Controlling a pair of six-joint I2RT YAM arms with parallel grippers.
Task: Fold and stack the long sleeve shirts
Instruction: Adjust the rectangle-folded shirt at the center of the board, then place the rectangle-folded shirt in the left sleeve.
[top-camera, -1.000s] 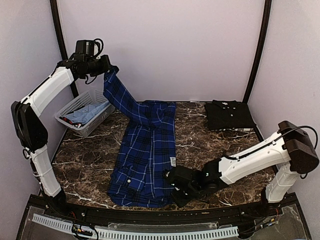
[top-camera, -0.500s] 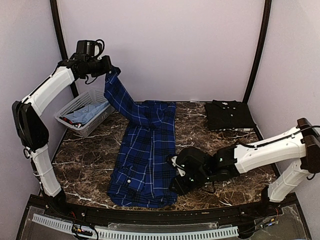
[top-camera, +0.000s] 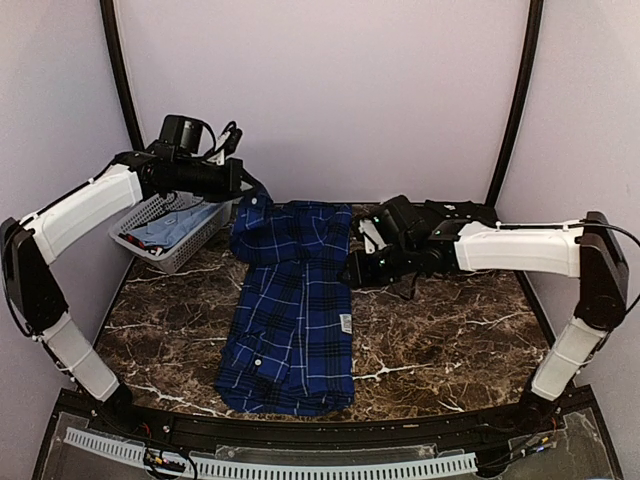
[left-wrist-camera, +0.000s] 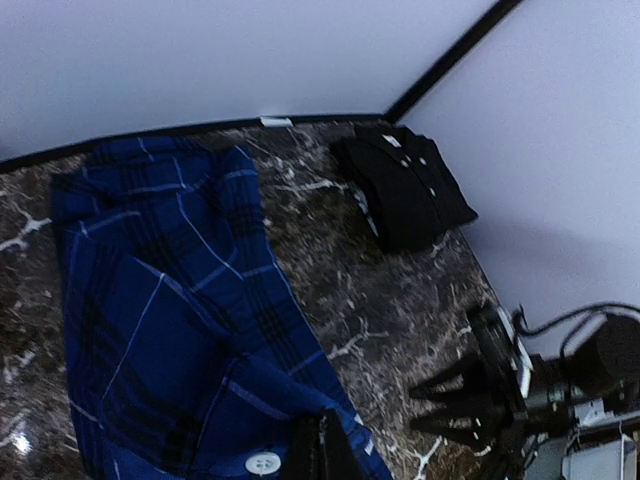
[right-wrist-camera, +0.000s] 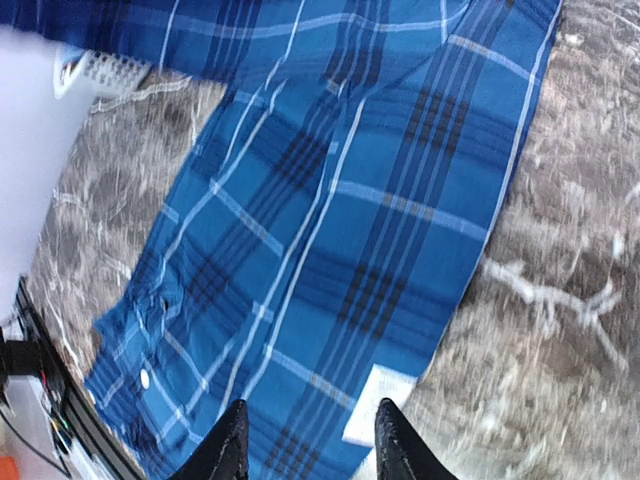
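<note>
On the marble table (top-camera: 450, 330), a plaid shirt (top-camera: 290, 320), spread lengthwise from the far middle down to the near edge, a white label (top-camera: 345, 322) at its right hem. At its far left corner, the left gripper (top-camera: 240, 186), pressed together on a fold of the plaid and holding that corner up off the table, just beside the basket (top-camera: 150, 215). Seen from the left wrist: dark fingers (left-wrist-camera: 322, 450) clamped on blue cloth, a white button (left-wrist-camera: 263, 463) just beside them (pads tight together, cloth bunched around them). Over the shirt's right edge, toward its far half, the right gripper (top-camera: 352, 272), spread apart and holding nothing. Seen from the right wrist: two black fingertips (right-wrist-camera: 232, 445) well parted, with plaid and label below, apart from both. In the far right corner, the black shirt (top-camera: 455, 230), folded into a neat square, collar toward the back wall, well apart from both grippers and from the plaid. In the basket at far left, some pale blue cloth (top-camera: 165, 230).
</note>
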